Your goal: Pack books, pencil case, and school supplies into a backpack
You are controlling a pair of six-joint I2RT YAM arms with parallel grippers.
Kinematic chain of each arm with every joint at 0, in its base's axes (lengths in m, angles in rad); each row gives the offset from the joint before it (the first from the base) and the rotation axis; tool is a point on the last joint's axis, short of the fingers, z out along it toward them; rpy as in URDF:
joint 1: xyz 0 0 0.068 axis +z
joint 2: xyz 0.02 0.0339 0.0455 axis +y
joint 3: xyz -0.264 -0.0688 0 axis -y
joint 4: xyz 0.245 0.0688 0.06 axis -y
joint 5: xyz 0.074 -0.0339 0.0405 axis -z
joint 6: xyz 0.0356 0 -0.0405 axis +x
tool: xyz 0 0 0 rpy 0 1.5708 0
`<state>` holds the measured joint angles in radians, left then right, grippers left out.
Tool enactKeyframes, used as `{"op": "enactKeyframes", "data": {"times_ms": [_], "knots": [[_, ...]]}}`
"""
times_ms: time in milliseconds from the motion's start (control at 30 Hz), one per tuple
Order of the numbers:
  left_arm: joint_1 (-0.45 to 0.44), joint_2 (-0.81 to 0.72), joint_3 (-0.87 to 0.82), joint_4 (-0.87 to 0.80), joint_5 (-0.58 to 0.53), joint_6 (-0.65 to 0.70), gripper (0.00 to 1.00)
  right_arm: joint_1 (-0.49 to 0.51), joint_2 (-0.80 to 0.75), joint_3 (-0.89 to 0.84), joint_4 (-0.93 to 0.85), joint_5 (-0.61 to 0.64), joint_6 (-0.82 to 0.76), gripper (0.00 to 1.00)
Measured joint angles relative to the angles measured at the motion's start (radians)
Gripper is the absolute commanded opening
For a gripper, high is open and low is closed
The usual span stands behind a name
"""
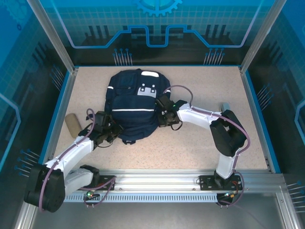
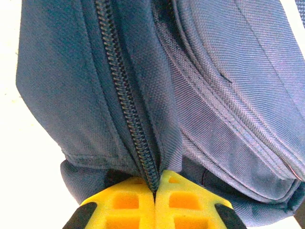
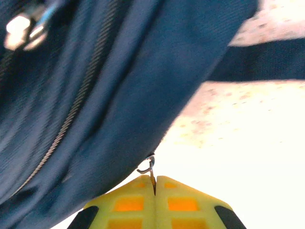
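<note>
Speckled desk [image 1: 190, 143] | backpack [image 1: 136, 109] centre frame | pencil case [image 1: 72, 122] at left edge | left jaws closed on backpack zipper [image 2: 124, 95] | right jaws pinching small metal ring [image 3: 148, 167]

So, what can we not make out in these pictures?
Top view: the grey object by the right arm is too small to name.
Right wrist view: the metal ring in the right gripper is small and blurred; what it joins is unclear.
Left wrist view: the backpack hides its inside with its own fabric.
</note>
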<state>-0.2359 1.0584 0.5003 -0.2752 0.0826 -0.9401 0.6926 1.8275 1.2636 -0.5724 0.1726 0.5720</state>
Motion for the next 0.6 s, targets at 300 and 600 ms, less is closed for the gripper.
{"op": "enactKeyframes", "data": {"times_ms": [300,600], "knots": [[0.0,-0.044,0.002,-0.073,0.001,0.054,0.0,-0.092,0.055,0.092,-0.016,0.003,-0.081,0.0],[0.0,-0.065,0.002,-0.085,0.044,0.084,0.0,-0.13,0.13,0.19,-0.091,0.0,-0.027,0.2]]}}
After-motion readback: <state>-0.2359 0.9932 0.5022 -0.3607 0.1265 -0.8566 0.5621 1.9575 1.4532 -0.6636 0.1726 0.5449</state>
